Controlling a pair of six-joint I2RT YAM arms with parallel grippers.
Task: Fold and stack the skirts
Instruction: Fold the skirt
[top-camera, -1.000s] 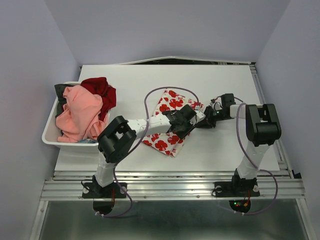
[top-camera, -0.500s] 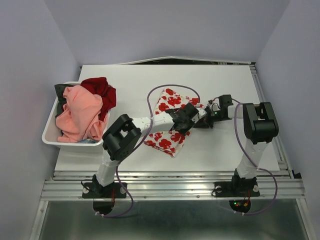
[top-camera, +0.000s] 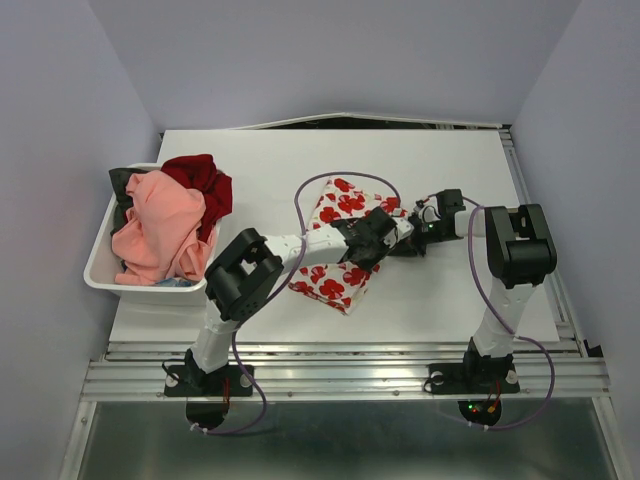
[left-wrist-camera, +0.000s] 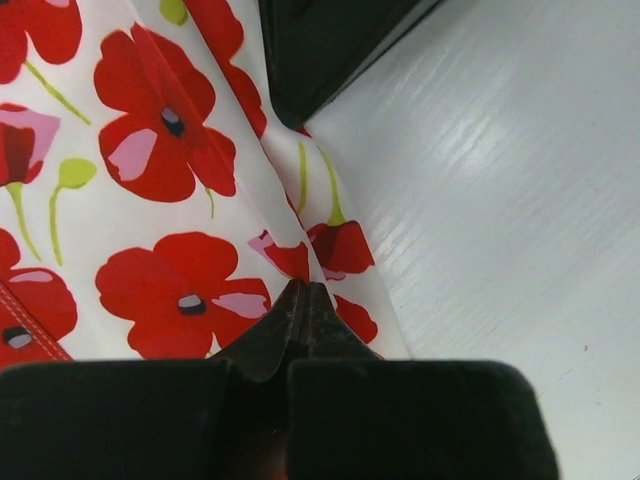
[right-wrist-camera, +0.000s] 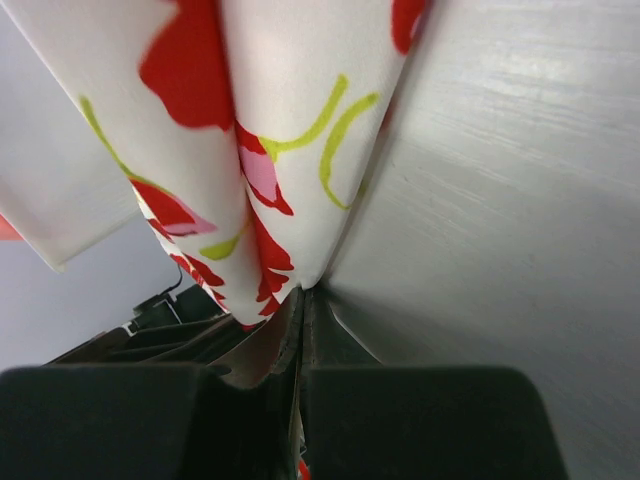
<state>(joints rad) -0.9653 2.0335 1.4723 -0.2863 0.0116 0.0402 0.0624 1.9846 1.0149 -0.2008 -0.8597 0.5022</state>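
Folding step in hand: left gripper (left-wrist-camera: 305, 296) and right gripper (right-wrist-camera: 303, 300) are both clenched on the floral skirt (top-camera: 338, 203) at its edge facing the right edge of the table (top-camera: 455, 290), and the next move should open both grippers and let go of that edge.

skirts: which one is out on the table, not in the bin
The white skirt with red flowers, lying on the table; the salmon-pink skirt and dark red garment sit heaped in the bin.

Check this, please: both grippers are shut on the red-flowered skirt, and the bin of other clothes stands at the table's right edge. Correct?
Only the side is wrong: the bin stands at the left edge of the table, as the top external view shows. The left gripper and right gripper are indeed shut on the red-flowered skirt.
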